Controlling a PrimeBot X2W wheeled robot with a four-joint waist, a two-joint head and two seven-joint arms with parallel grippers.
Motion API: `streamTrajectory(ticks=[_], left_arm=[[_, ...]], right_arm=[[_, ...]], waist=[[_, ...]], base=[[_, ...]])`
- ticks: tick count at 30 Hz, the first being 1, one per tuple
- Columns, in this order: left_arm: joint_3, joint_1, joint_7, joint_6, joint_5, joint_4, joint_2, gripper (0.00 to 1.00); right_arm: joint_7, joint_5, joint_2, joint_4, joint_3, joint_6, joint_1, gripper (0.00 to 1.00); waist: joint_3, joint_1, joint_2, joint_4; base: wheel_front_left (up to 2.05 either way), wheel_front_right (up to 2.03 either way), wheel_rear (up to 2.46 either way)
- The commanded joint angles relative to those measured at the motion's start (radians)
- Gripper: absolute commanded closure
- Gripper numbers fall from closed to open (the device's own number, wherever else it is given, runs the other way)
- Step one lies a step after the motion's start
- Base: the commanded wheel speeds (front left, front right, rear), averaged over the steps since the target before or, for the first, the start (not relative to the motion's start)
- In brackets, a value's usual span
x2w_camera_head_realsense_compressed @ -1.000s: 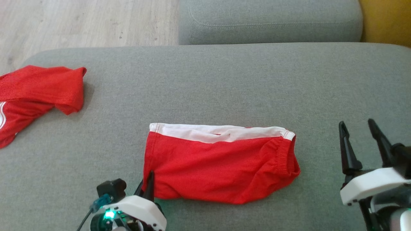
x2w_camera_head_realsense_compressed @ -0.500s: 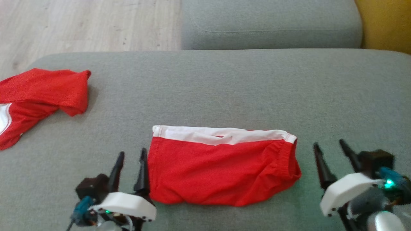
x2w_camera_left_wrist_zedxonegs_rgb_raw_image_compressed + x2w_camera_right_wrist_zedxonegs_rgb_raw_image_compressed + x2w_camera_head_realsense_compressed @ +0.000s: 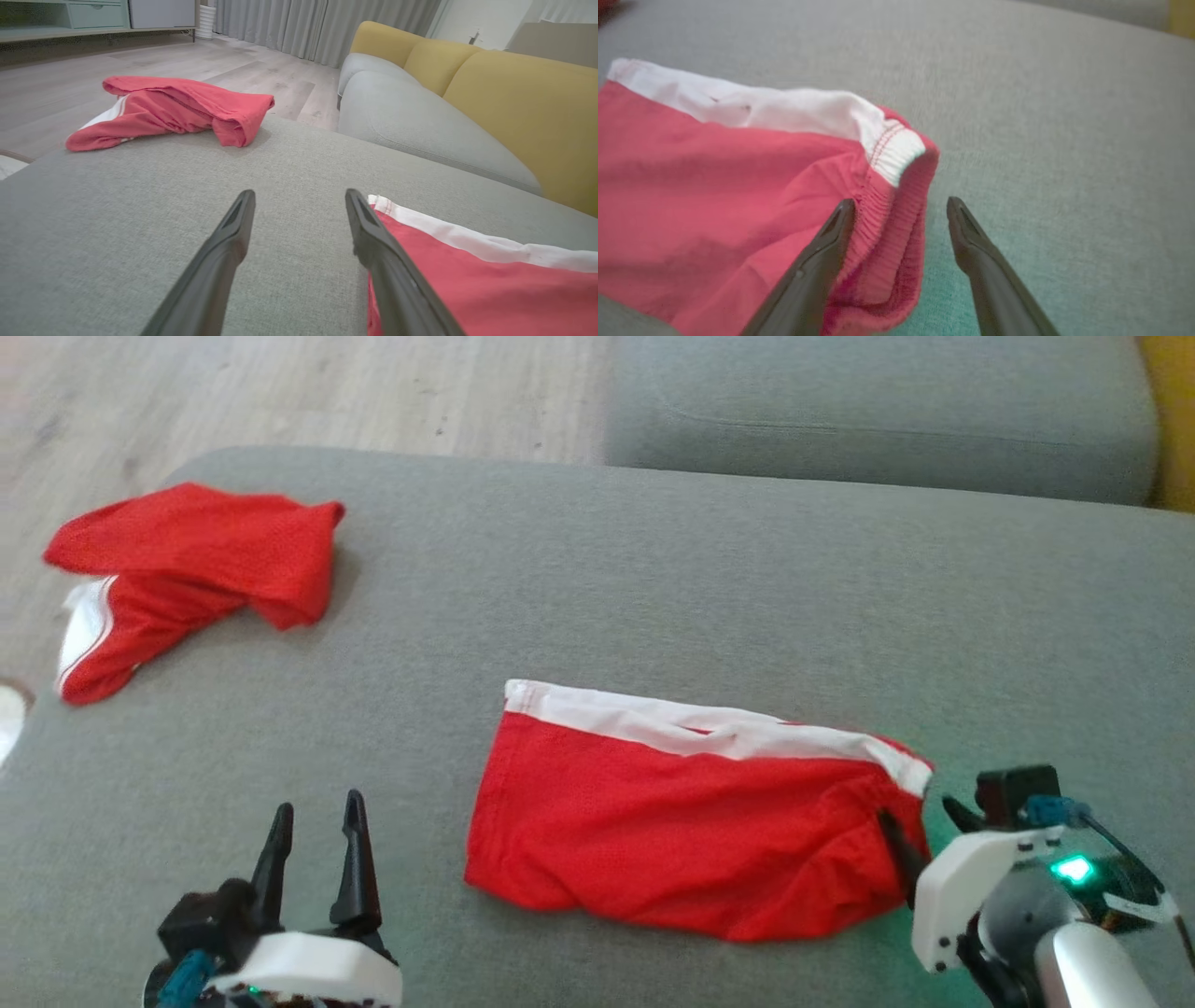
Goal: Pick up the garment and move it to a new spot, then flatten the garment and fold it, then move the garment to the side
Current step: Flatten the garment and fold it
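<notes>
shorts [image 3: 691, 821]: flat on cushion [image 3: 653, 569], long axis left-right | right gripper [image 3: 915, 812]: your closer one, jaws apart, straddling the right end | left gripper [image 3: 317, 807]: jaws apart, near left end, not touching

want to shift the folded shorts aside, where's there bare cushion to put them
Free: the far strip of cushion beyond the shorts, and the stretch between the shorts and the crumpled red garment at the far left. Crowded: the shorts' right end, where the open right gripper brackets it, and the near left, where the open left gripper sits.
</notes>
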Motion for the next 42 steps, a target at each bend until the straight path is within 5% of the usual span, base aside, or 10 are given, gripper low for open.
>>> streamTrajectory(ticks=[1,5,6,7,10,25,36,42], left_arm=[[0.044,-0.023,-0.012,0.006,0.007,-0.037,0.019,0.00],[0.036,-0.020,-0.013,0.011,0.010,-0.046,0.015,0.00],[0.034,-0.019,-0.014,0.012,0.011,-0.048,0.014,0.00],[0.032,-0.018,-0.015,0.012,0.011,-0.050,0.012,0.00],[0.015,-0.016,-0.015,0.013,0.025,-0.054,0.012,0.00],[-0.069,-0.024,0.000,0.014,0.062,-0.084,-0.019,0.00],[-0.072,-0.033,0.005,0.019,0.061,-0.076,-0.014,0.00],[-0.068,-0.036,0.000,0.022,0.056,-0.075,-0.014,0.00]], right_arm=[[0.004,0.010,-0.016,-0.022,0.011,-0.001,-0.049,0.00],[0.040,0.029,-0.022,0.049,-0.001,-0.001,-0.057,0.01],[0.048,0.043,-0.022,0.060,0.001,-0.001,-0.058,0.36],[0.055,0.060,-0.022,0.069,0.005,-0.001,-0.059,0.58],[0.072,0.110,-0.025,0.081,0.017,-0.001,-0.065,1.00],[0.194,0.233,-0.198,-0.031,-0.129,-0.001,-0.018,1.00],[0.231,0.449,-0.038,-0.231,0.053,-0.001,-0.030,1.00],[0.218,0.484,0.031,-0.235,0.138,-0.001,-0.071,1.00]], waist=[[0.005,0.0000,-0.0001,0.015],[0.007,0.0000,-0.0001,0.034],[0.007,0.0000,-0.0001,0.036],[0.006,0.0000,-0.0001,0.036],[0.003,0.0000,-0.0001,0.029],[-0.019,0.0000,-0.0001,-0.049],[-0.014,0.0000,-0.0001,-0.058],[-0.013,0.0000,-0.0001,-0.032]], base=[[0.00,0.00,0.00],[0.00,0.00,0.00],[0.00,0.00,0.00],[0.00,0.00,0.00],[0.00,0.00,0.00],[0.00,0.00,0.00],[0.00,0.00,0.00],[0.00,0.00,0.00]])
